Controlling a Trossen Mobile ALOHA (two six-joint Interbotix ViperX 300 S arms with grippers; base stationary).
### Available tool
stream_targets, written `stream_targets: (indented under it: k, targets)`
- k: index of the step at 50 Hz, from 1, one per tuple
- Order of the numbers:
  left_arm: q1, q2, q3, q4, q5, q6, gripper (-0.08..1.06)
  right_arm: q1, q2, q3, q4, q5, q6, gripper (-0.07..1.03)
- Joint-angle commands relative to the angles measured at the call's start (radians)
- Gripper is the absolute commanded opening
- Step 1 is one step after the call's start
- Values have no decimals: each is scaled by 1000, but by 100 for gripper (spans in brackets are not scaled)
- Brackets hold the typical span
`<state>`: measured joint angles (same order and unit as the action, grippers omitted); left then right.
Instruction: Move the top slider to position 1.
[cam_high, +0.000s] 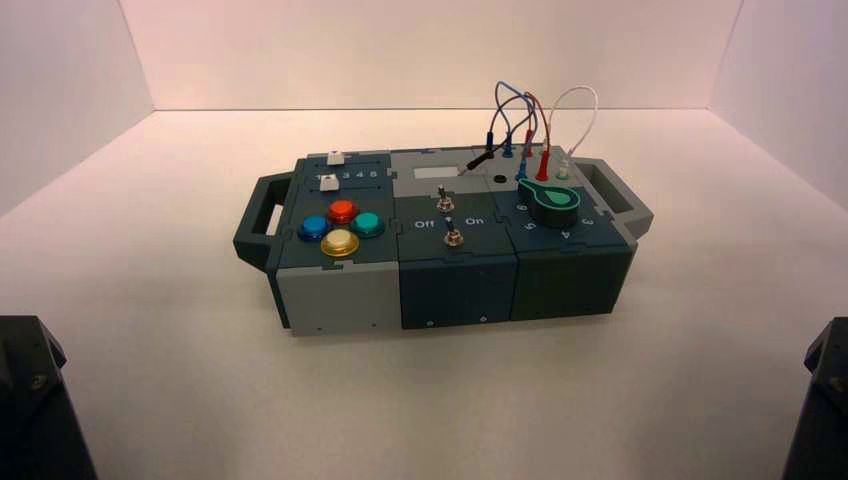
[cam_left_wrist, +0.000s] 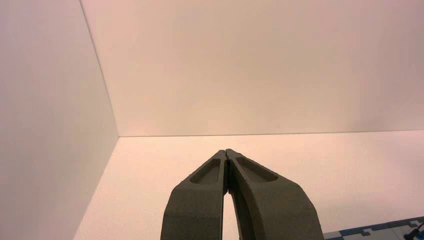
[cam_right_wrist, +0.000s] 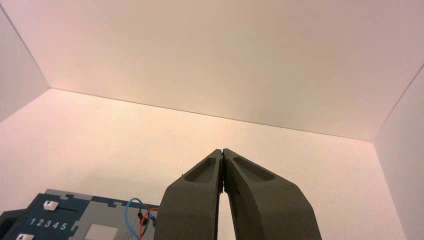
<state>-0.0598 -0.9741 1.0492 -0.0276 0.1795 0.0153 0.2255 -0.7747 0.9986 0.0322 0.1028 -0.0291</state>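
The top slider (cam_high: 335, 157) is a small white knob in a plain dark teal slot at the back left of the box (cam_high: 440, 280). It also shows in the right wrist view (cam_right_wrist: 50, 205), above a row of white digits. The second white knob (cam_high: 329, 182) sits just in front of it, beside digits. My left gripper (cam_left_wrist: 227, 152) is shut and empty, parked low at the near left, far from the box. My right gripper (cam_right_wrist: 222, 151) is shut and empty, parked at the near right.
On the box are several coloured round buttons (cam_high: 341, 227), two toggle switches (cam_high: 446, 201) marked Off and On, a green knob (cam_high: 553, 202) and looped wires (cam_high: 530, 125). Handles stick out at both ends. White walls enclose the table.
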Motion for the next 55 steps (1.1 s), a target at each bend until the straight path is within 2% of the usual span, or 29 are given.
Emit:
stream_targets:
  k: [1,20,30,45,55]
  targets:
    - [5,3,-18,3,-6,6,-3,-6,-2,-32,-2,-5,2,-2]
    - [3,3,-17,2,-3,6,-3,-6,-2,-32,-2,0,0,-2]
    - [-5,64,-35,0,78,6,-3,6,21,-34,-2,23,2,-2]
    - [-69,195,-74,-3,218,5,-3,6,54,-43,0,52,3,-2]
    - [-155,276,-86,-5,265,5,-3,31,101,-74,17,110,8,-2]
